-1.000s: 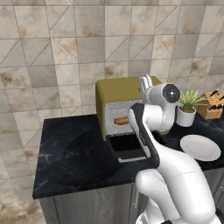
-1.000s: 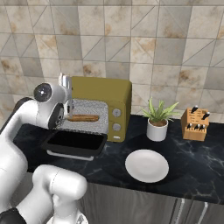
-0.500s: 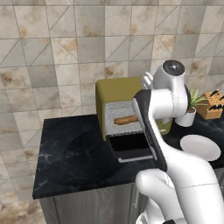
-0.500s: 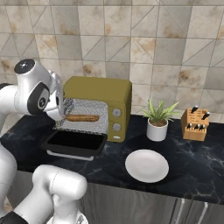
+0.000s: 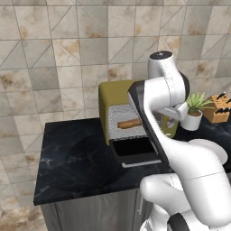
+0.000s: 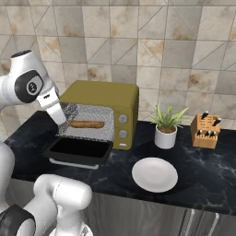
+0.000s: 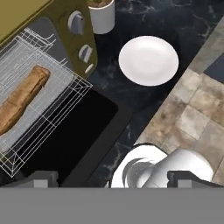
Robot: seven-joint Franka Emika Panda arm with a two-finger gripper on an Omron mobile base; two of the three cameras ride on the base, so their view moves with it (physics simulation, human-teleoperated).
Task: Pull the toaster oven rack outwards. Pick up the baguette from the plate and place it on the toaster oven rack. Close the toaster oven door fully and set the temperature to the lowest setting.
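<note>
Baguette (image 7: 19, 98): I see it lying on the pulled-out rack (image 7: 65, 94).
Door (image 6: 79, 151): I judge it stiff, hinged, light; I'd lift its front edge.
Gripper (image 7: 113, 178): fingers spread, empty.

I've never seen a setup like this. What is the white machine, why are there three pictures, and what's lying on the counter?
The white machine is a robot arm in a simulated kitchen. Two pictures come from cameras behind it, left and right; the third looks down from its hand. On the dark counter stands the toaster oven, its door folded down. The baguette lies on the rack, pulled out. Beside it sit an empty white plate, a potted plant and a knife block. The jaws hold nothing that I can see.
</note>
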